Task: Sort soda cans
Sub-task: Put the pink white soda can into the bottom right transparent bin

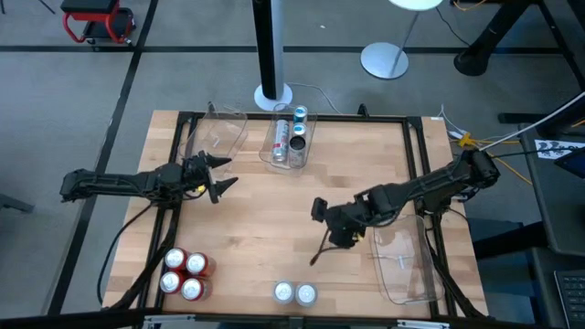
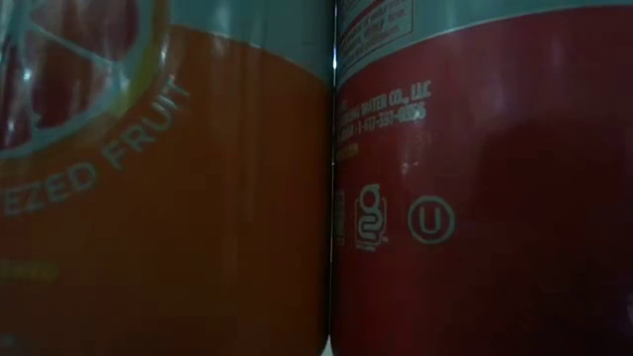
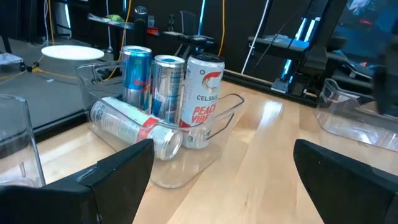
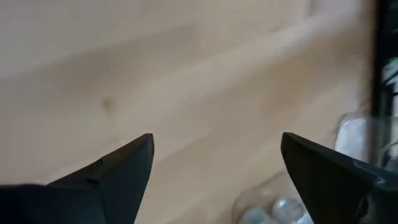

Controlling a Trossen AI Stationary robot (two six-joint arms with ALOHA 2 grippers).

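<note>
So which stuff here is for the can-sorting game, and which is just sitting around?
For the job:
- four red cans, standing together
- two silver-white cans
- cans in the middle bin: three upright, one lying down
- left gripper and right gripper, both with open jaws, holding nothing
- empty clear bin at the far left
- clear bin at the right

Just lying about:
- white lamp base on the floor
</note>
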